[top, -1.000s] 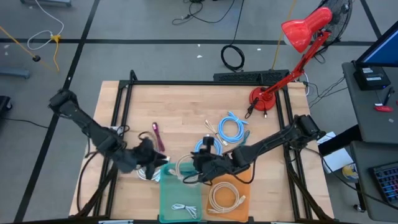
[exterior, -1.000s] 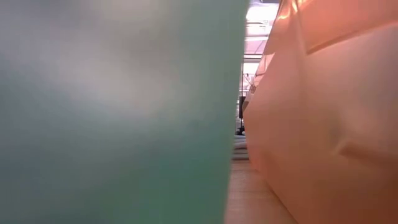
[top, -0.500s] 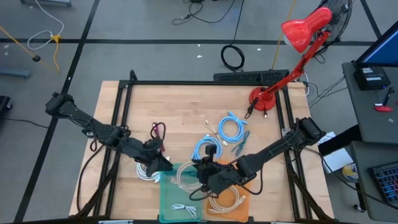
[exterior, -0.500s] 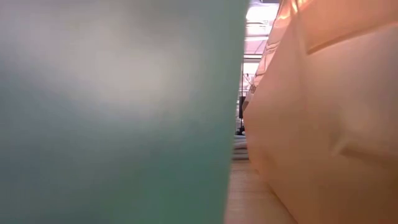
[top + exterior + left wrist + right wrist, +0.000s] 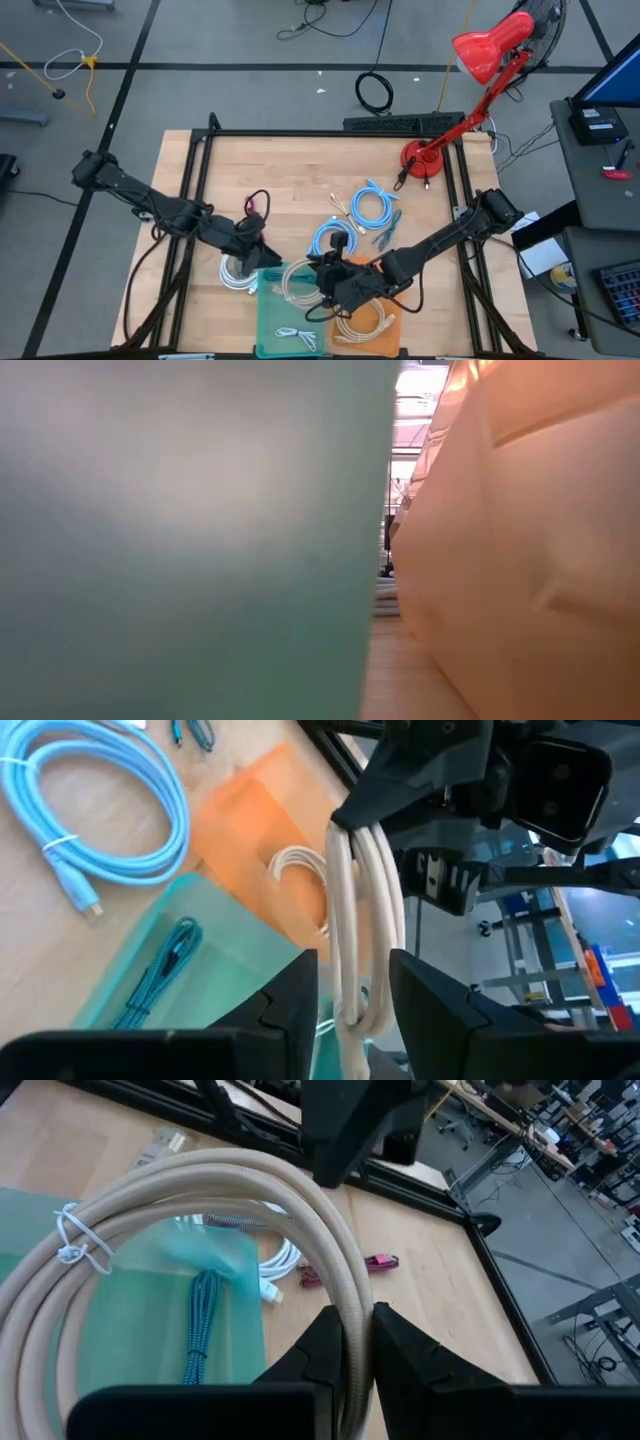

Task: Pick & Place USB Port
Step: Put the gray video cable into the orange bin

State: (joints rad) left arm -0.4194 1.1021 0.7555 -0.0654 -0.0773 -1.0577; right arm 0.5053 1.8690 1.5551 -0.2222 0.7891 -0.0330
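A beige coiled USB cable (image 5: 293, 282) hangs in the air over the far edge of the green bin (image 5: 268, 325), between my two grippers. My right gripper (image 5: 318, 280) reaches in from the table's right and is shut on the coil. My left gripper (image 5: 266, 260) comes from the table's left, its fingers part open at the same coil. The green bin holds a teal braided cable (image 5: 204, 1330) and a small white cable (image 5: 296, 337). A second beige coil (image 5: 360, 320) lies in the orange bin (image 5: 385, 300). My left gripper has the coil's lower part (image 5: 358, 970) just ahead of its two fingers, several strands side by side. The fingers (image 5: 430, 1010) come from the table's left, slanting a little downward, across the strands. The coil hangs clear of the table and bins. My right gripper pinches the coil's strands (image 5: 352, 1295) between its two fingers at the coil's upper part (image 5: 350, 830). It comes from the table's right, slanting downward. The coil, tied with a white wire tie (image 5: 72, 1245), hangs from it, lifted clear.
Two light-blue coils (image 5: 372, 208) (image 5: 330, 240) lie at mid-table, a white coil (image 5: 235, 275) left of the green bin, a magenta cable (image 5: 255, 205) farther back. A red desk lamp (image 5: 430, 160) stands at the far right. The bins' walls (image 5: 180, 540) block the low view.
My left gripper has swung toward the table's right, up to the beige coil, rolling as it went. My right gripper has carried the coil a little toward the table's near edge, over the green bin's far rim.
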